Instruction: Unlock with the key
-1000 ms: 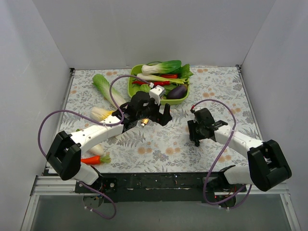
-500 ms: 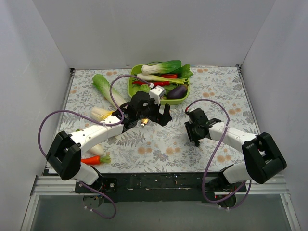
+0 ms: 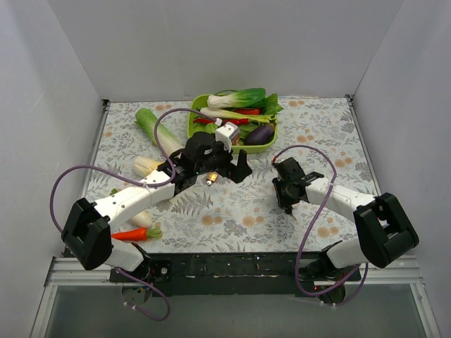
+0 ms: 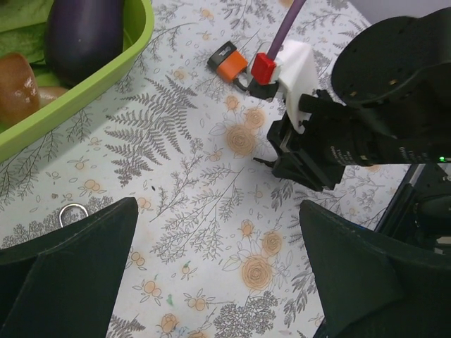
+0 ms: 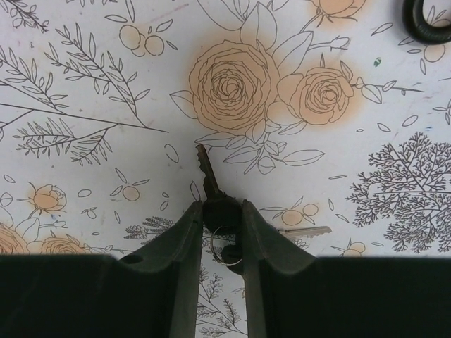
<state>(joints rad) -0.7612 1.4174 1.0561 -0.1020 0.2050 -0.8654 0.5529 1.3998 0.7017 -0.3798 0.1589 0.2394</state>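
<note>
My right gripper (image 5: 222, 206) is shut on the black head of the key (image 5: 221, 211). The key's thin blade (image 5: 205, 169) points forward past the fingertips, just above the floral mat. A second key (image 5: 310, 230) hangs on the same ring and lies behind the fingers. In the top view the right gripper (image 3: 285, 191) is right of centre. The orange-and-black padlock (image 4: 227, 60) lies on the mat beside the right arm. My left gripper (image 4: 218, 282) is open wide and empty above the mat, at the table's middle (image 3: 215, 174). A small brass-coloured thing (image 3: 211, 177) shows under it.
A green tray (image 3: 194, 127) of toy vegetables stands at the back, with an eggplant (image 4: 84, 35) in it. A cabbage (image 3: 151, 125), a white radish and a carrot (image 3: 134, 234) lie at the left. A small metal ring (image 4: 72, 211) lies on the mat. Purple cables loop over both arms.
My right gripper has barely moved. My left arm has shifted slightly. My left gripper stays open, and my right one has closed further.
</note>
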